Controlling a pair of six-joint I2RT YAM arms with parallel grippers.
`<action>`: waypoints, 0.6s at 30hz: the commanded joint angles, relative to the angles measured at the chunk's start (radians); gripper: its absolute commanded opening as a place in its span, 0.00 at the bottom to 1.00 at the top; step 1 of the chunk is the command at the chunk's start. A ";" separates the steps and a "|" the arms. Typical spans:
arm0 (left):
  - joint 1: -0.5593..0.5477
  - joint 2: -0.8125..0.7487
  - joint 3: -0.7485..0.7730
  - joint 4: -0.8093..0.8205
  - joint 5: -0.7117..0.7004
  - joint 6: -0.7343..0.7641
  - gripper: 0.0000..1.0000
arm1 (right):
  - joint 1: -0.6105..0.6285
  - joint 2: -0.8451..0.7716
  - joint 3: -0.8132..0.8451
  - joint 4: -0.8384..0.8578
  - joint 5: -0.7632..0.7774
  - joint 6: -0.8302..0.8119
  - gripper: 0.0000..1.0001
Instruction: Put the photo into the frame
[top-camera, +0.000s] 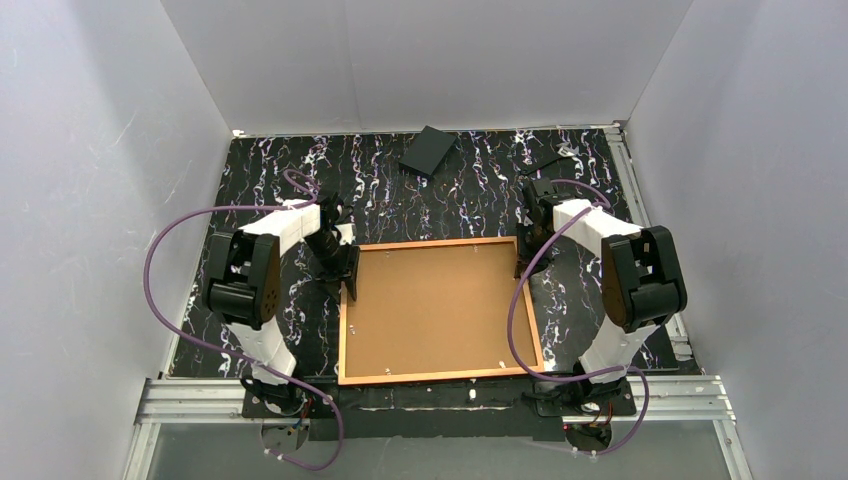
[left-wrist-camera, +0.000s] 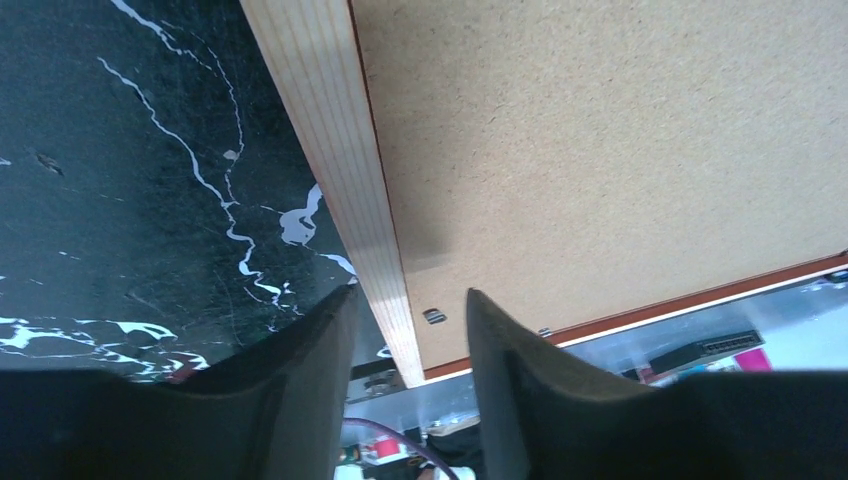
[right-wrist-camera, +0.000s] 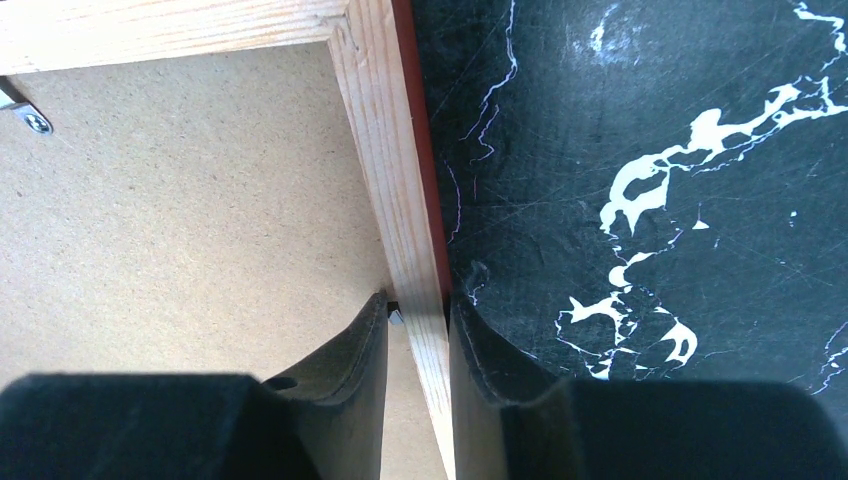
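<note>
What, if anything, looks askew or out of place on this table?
The frame lies back up and slightly crooked: its far edge slants against the straight edges of the table. A black box at the far side also sits at an angle. Nothing looks spilled or damaged.

The frame (top-camera: 440, 242) lies flat on the table (top-camera: 400, 200) (a box (top-camera: 430, 150) sits well behind it).

Dark fingers (left-wrist-camera: 300, 375) astride frame (left-wrist-camera: 335, 150) rail

Frame (right-wrist-camera: 400, 180) pale grained wood; board (right-wrist-camera: 180, 200) rough matt brown.
</note>
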 joint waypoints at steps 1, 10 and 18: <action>0.003 0.000 0.013 -0.123 0.048 0.015 0.51 | 0.010 -0.014 -0.014 0.048 0.012 0.015 0.10; 0.004 -0.130 -0.044 -0.045 0.102 0.033 0.68 | -0.003 -0.019 -0.019 0.047 0.010 0.012 0.03; -0.012 -0.249 -0.172 0.050 0.099 -0.092 0.74 | -0.016 -0.011 0.050 0.014 0.051 -0.028 0.03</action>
